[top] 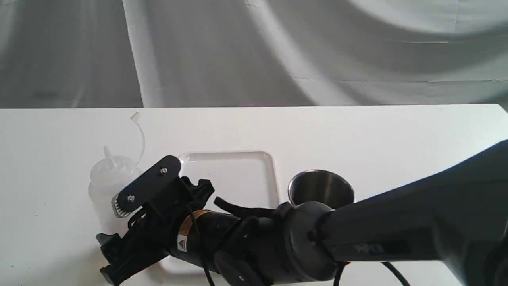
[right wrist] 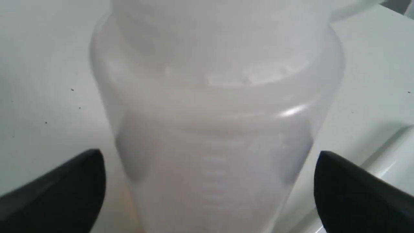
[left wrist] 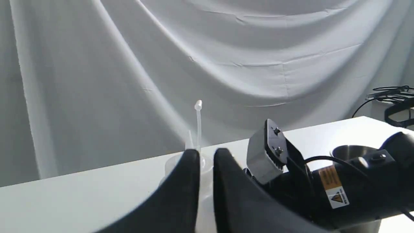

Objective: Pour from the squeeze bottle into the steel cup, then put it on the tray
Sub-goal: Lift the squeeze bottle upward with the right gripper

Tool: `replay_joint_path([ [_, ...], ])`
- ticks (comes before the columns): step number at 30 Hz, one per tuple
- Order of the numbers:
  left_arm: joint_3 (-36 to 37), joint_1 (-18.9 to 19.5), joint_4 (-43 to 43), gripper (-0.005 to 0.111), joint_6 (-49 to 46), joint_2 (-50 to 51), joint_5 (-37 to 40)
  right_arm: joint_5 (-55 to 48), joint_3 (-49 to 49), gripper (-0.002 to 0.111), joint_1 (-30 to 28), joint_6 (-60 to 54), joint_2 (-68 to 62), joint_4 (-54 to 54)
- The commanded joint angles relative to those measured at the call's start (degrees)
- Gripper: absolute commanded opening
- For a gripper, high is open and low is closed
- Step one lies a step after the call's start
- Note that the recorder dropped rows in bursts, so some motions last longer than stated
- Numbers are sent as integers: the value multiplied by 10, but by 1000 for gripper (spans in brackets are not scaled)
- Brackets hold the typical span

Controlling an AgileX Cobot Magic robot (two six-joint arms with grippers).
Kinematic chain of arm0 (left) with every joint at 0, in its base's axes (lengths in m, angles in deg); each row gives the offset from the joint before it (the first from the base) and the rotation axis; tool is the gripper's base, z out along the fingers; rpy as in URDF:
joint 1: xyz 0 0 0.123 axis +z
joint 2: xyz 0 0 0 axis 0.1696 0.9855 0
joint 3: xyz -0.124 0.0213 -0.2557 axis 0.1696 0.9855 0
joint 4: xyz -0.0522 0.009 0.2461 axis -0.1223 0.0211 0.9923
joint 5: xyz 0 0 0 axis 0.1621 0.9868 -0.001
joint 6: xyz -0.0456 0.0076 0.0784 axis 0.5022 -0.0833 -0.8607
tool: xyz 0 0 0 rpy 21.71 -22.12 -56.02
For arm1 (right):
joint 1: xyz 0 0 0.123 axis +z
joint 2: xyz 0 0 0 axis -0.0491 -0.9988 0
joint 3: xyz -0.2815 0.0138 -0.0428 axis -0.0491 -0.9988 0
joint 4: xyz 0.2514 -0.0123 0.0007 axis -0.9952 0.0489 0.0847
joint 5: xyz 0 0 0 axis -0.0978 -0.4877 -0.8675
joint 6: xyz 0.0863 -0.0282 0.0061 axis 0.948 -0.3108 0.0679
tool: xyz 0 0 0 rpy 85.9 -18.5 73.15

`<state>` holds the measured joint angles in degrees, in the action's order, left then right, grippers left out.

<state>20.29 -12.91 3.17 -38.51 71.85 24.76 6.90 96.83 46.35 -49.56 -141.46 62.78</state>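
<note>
Risks, biggest thing first. The white tabletop [top: 397,127] carries everything. The bulky black right arm [top: 416,214] lies across it, over the near part of the flat glossy white rectangular tray [top: 238,174] & right in front of the brushed steel tapered cup [top: 321,190]. A wide swing w/ the bottle could prob. clip either.

The translucent whitish plastic squeeze bottle [right wrist: 213,123] stands upright on the table, just left of the tray in the exterior view. The right gripper [right wrist: 210,158] straddles it, fingers spread w/ a gap each side, nothing pinched yet. The wall looks soft, so a hard clamp could squirt liquid out the uncapped nozzle [top: 107,153], & an off-centre close could tip it. The loose cap strap [top: 141,133] may snag. Left gripper [left wrist: 207,155]: fingers nearly pressed together, holding nothing.

Contents: tray bare where visible. Bottle cloudy, faint amber tinge low down, level unclear. Cup, just right of the tray, looks empty inside.
</note>
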Motion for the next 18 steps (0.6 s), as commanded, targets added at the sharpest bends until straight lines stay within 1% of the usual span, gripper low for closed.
replay_joint_path([
  [1, 3, 1, 2, 8, 0, -3, -6, 22, 3, 86, -1, 2, -6, 6],
  [9, 3, 1, 2, 8, 0, -3, -6, 67, 3, 86, -1, 2, -21, 1],
  [18, 3, 1, 2, 8, 0, -3, -6, 93, 3, 85, -2, 2, -24, -1],
])
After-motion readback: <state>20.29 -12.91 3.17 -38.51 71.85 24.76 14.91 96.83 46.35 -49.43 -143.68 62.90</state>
